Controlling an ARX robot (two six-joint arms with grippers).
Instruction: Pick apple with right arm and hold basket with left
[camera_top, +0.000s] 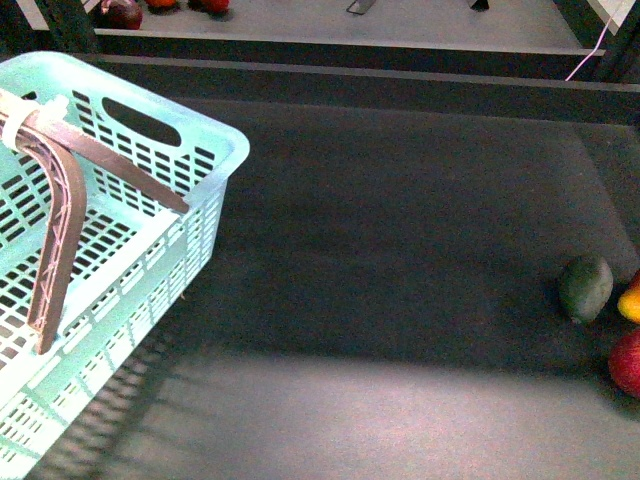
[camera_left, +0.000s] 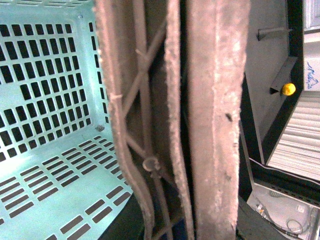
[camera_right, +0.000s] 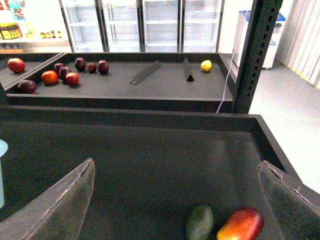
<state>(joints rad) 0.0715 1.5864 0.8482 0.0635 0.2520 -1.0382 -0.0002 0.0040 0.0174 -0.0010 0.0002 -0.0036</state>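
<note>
Hovering right tool (camera_right: 176, 165) released near tabletop (camera_top: 400, 250) right edge; left tool (camera_left: 160, 125) clenched on basket (camera_top: 120, 300) handle. Risk: apple (camera_top: 627, 362) crowded by green fruit (camera_top: 585, 288); wrong grab, roll-off.

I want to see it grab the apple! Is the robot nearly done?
Not yet. Done: the left tool looks closed on the basket by its handle. In hand: the right tool is open and empty above the dark table. Left: the apple lies untouched at the table's right side, so reaching, gripping and lifting it remain.
</note>
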